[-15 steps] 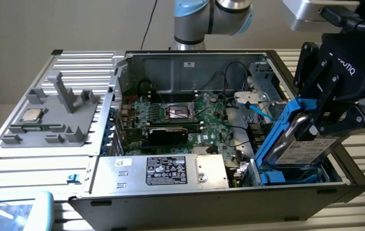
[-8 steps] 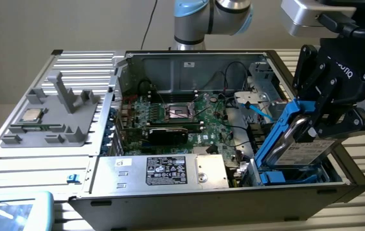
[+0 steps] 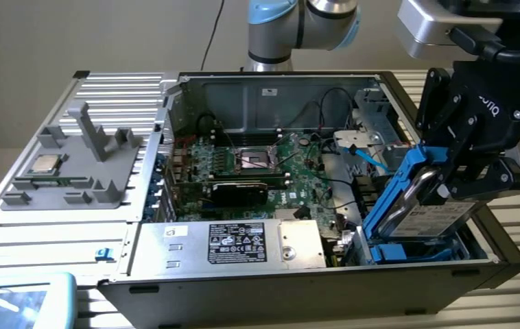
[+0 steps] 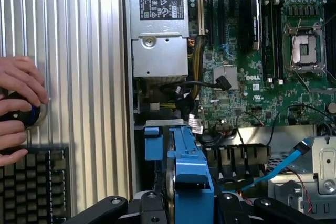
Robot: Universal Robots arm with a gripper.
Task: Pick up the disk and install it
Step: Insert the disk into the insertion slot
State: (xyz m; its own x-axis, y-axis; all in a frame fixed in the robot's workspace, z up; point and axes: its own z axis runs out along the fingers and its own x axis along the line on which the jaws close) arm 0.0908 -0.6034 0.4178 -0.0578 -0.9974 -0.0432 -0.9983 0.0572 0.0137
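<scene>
Holding disk (image 3: 431, 219) in my gripper (image 3: 454, 184), fingers clamped across its blue frame. Disk stands on edge, tilted, lower end at blue bay (image 3: 405, 252) in case (image 3: 287, 286) corner, exterior view's right, beside motherboard (image 3: 241, 161). Person's hand (image 4: 18, 103) rests on dark mouse.

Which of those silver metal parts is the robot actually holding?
The disk in the blue frame, clamped on edge between the fingers. The small processor chip lies on the grey holder; the power supply sits inside the case.
</scene>
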